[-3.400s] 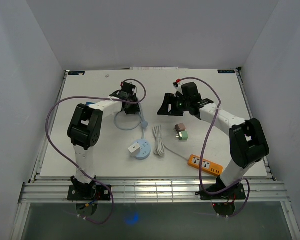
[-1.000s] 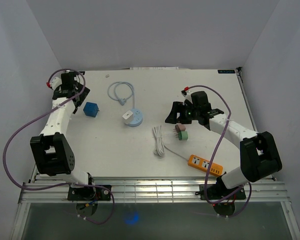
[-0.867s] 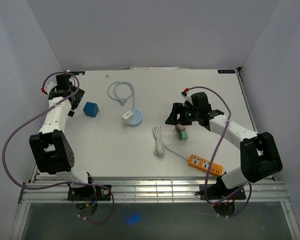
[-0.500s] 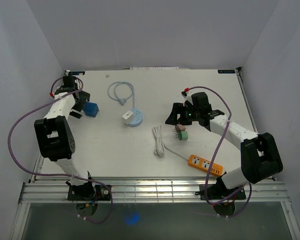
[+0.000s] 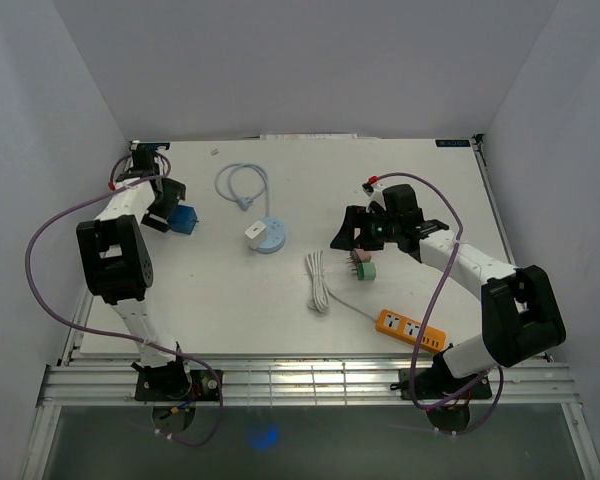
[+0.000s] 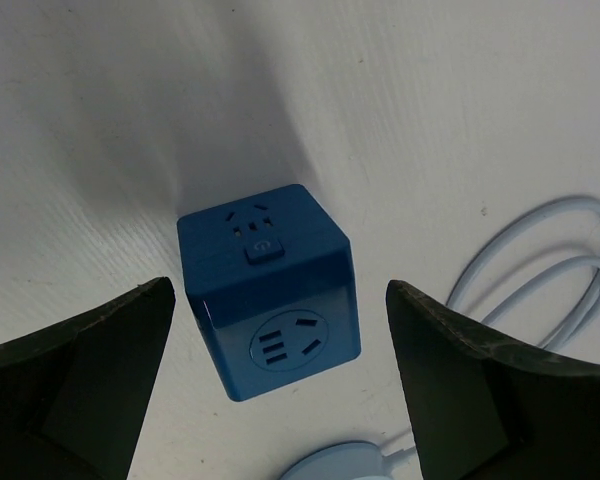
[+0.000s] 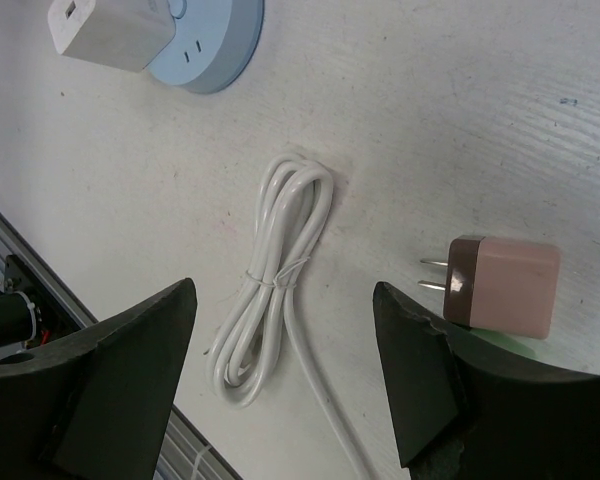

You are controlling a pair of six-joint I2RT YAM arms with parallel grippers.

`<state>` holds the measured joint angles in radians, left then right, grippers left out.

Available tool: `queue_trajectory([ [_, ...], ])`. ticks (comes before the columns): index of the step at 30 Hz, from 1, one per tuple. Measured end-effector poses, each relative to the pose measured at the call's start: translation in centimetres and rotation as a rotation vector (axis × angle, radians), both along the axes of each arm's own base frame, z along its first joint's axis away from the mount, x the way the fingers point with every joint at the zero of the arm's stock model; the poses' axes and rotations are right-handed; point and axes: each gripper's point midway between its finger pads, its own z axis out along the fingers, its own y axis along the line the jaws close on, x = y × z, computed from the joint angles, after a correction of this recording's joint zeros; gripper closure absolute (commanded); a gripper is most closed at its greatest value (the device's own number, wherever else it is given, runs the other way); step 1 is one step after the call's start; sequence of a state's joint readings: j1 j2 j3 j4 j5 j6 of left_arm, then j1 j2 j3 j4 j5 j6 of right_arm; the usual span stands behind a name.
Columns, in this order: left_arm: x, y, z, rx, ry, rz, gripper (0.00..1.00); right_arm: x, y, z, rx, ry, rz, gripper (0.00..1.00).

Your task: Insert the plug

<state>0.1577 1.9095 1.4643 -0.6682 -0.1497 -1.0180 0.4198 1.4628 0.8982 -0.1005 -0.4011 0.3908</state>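
Blue socket cube [image 6: 270,290] sits on the table [image 6: 460,90], and we see it framed by the left gripper's [image 6: 277,290] spread fingers, apart from both | right gripper [image 7: 280,295] wide open, empty, over white cord [image 7: 275,280] | pink plug [image 7: 502,287] beside its finger, prongs toward cord

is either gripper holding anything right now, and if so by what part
Nothing is held. The left gripper hangs open above the blue socket cube; the right gripper hangs open above the coiled white cable and pink plug.
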Motion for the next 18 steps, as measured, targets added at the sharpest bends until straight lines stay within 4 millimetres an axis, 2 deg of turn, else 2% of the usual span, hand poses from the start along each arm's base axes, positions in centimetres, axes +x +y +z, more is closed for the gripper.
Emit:
queue_trajectory([
  [4, -0.1, -0.3, -1.8, -0.019, 0.040, -0.006, 0.02, -0.1, 0.0, -0.2, 0.000, 0.002, 0.002, 0.23],
  [5, -0.1, -0.3, -2.1, -0.021, 0.047, -0.006, 0.05, -0.2, -0.1, -0.3, -0.002, 0.006, 0.002, 0.23],
  [6, -0.1, -0.3, -2.5, -0.023, 0.054, -0.006, 0.16, -0.3, -0.1, -0.4, -0.003, 0.009, 0.003, 0.23],
  [8, -0.1, -0.3, -2.9, -0.028, 0.061, -0.003, 0.25, -0.5, -0.2, -0.7, -0.007, 0.016, 0.003, 0.23],
  [9, -0.1, -0.4, -2.9, -0.029, 0.060, -0.003, 0.34, -0.6, -0.2, -0.8, -0.008, 0.019, 0.003, 0.23],
  [12, 0.1, -0.3, -2.5, -0.018, 0.048, 0.000, 0.43, -0.8, -0.4, -0.9, -0.014, 0.026, 0.003, 0.23],
  [13, 0.1, -0.4, -2.5, -0.011, 0.049, 0.000, 0.49, -1.0, -0.5, -1.0, -0.019, 0.028, 0.002, 0.23],
  [18, -0.8, -0.7, -2.2, 0.033, 0.053, 0.001, 0.54, -2.2, -1.4, -1.6, -0.052, 0.059, -0.007, 0.23],
])
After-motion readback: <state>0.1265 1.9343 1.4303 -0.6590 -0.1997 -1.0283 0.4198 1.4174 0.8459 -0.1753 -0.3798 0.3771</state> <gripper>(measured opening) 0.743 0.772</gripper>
